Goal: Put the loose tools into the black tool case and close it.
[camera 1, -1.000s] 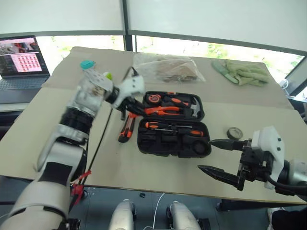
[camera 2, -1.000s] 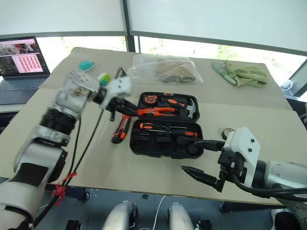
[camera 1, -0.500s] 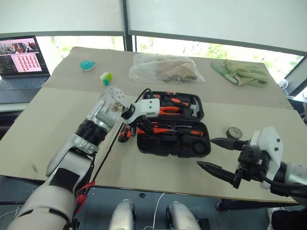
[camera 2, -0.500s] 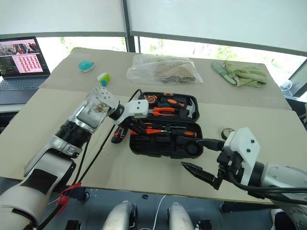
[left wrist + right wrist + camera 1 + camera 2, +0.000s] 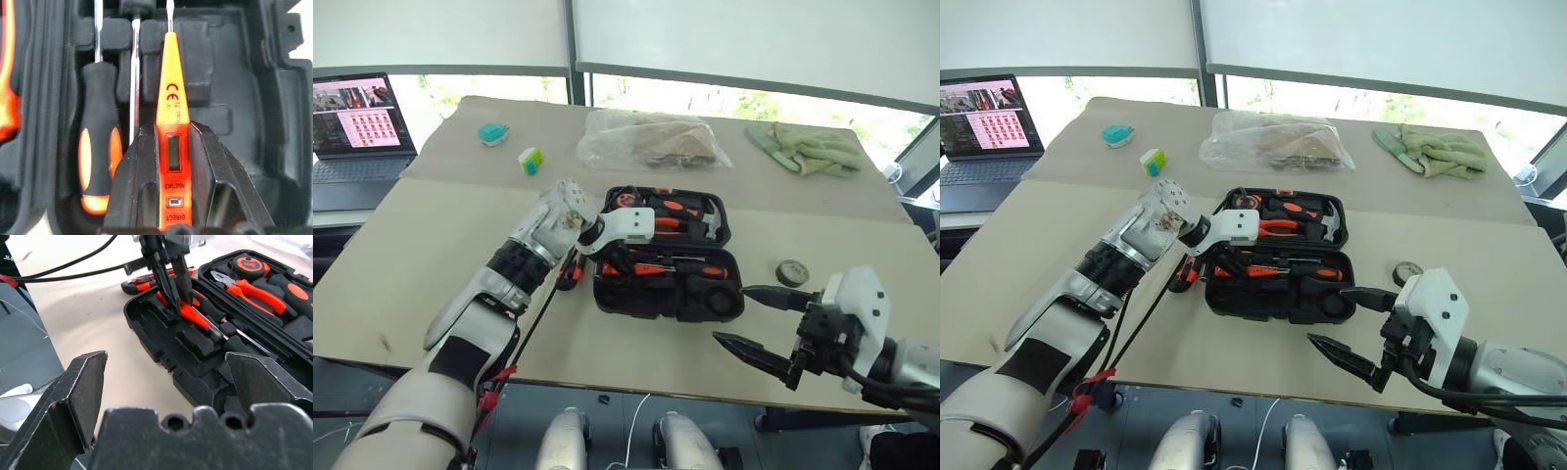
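The black tool case [image 5: 648,295] lies open in the middle of the table. My left gripper [image 5: 618,258] is shut on the all-orange screwdriver [image 5: 171,112] and holds it low over the case's near half. The shaft points along the recesses, beside a black-and-orange screwdriver [image 5: 98,161] that lies in its slot. I cannot tell whether the held one touches the case. The utility knife [image 5: 1181,278] lies just left of the case, partly behind my left arm. The grey tape roll [image 5: 791,272] sits right of the case. My right gripper [image 5: 732,315] hangs open and empty near the table's front edge.
Orange pliers [image 5: 672,217], a hammer [image 5: 707,221] and a tape measure fill the case's far half. At the back lie a clear plastic bag [image 5: 651,143] and a green cloth [image 5: 811,149]. A laptop [image 5: 357,122] and two small objects [image 5: 492,132] stand far left.
My left gripper has come right and down with the orange screwdriver, from above the utility knife to over the case's near half. The right gripper has stayed put.
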You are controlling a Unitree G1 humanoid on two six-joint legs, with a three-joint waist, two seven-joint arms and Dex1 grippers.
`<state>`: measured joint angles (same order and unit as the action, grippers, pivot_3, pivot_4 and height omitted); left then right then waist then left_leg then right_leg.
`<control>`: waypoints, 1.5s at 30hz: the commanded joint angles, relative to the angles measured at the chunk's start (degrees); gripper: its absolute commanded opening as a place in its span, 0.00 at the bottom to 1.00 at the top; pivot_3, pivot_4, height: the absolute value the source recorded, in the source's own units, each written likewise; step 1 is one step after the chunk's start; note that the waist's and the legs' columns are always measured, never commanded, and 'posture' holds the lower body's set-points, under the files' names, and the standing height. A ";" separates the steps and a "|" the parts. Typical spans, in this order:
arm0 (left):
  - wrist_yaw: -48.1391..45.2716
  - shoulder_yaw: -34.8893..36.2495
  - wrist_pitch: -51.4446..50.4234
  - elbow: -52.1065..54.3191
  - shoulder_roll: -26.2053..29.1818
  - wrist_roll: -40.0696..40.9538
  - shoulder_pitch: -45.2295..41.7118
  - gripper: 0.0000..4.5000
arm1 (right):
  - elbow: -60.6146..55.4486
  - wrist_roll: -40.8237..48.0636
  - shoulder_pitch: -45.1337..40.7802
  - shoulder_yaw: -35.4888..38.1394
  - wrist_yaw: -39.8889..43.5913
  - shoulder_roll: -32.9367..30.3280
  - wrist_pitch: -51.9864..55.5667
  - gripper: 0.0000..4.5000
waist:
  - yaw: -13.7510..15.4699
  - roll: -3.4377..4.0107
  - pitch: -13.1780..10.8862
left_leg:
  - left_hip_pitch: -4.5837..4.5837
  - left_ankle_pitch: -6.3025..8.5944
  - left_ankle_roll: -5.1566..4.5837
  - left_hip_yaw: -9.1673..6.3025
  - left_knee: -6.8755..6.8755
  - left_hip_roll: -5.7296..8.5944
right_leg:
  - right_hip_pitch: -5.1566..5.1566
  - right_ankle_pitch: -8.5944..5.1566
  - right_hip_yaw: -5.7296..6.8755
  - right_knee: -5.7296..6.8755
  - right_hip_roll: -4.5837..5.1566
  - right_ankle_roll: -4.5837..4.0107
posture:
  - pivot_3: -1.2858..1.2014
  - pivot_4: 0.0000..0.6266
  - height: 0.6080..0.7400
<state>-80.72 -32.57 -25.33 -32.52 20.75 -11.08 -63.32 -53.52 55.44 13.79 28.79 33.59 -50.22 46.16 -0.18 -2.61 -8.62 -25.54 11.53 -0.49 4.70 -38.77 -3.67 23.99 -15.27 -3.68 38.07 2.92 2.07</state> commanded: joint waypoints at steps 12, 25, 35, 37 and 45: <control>-6.35 4.20 -4.65 5.99 2.62 4.11 -1.92 0.66 | -1.73 3.27 -1.62 -0.19 -3.07 -0.21 -1.35 1.00 | -0.06 0.01 0.00 | -0.05 0.00 0.00 -0.01 0.00 -0.01 | 0.04 0.00 -0.01 0.01 0.00 0.00 | 0.52 0.24 1.00; 0.81 21.04 14.51 9.98 3.87 16.95 12.68 0.14 | 0.03 2.59 -2.14 -1.01 -3.56 -0.37 -1.33 1.00 | -0.39 0.11 0.05 | 0.04 0.00 0.00 -0.04 0.00 -0.04 | -0.05 0.01 -0.01 0.01 0.02 0.00 | 0.52 0.24 1.00; 4.83 20.33 24.30 0.51 -0.21 16.87 15.23 0.03 | 1.52 2.35 -4.30 -2.97 -3.94 -0.70 -1.07 1.00 | 0.33 0.10 0.05 | 0.01 0.00 0.00 0.01 -0.06 0.05 | -0.05 0.06 -0.01 -0.01 0.08 0.08 | 0.52 0.24 1.00; 4.84 19.50 24.90 -0.33 -0.74 16.47 15.44 0.03 | 1.77 2.29 -4.56 -3.07 -3.83 -0.84 -0.93 1.00 | 0.32 0.10 0.05 | 0.00 0.00 0.00 0.01 -0.06 0.05 | -0.05 0.05 0.00 -0.01 0.08 0.08 | 0.52 0.24 1.00; 7.27 17.79 32.28 -10.47 -3.10 12.76 14.06 0.03 | 2.74 2.52 -5.45 -3.24 -4.11 -0.87 -0.77 1.00 | 0.35 0.09 0.06 | 0.01 0.00 0.00 0.01 -0.06 0.06 | -0.06 0.06 -0.01 -0.01 0.09 0.08 | 0.52 0.24 1.00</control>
<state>-73.76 -13.96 4.44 -41.14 17.70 3.21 -48.27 -50.50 57.52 9.17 25.12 29.78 -50.61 46.14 0.17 -2.51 -8.56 -25.52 11.52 -0.49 4.71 -38.83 -3.60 23.91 -15.21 -3.69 38.05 3.00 2.15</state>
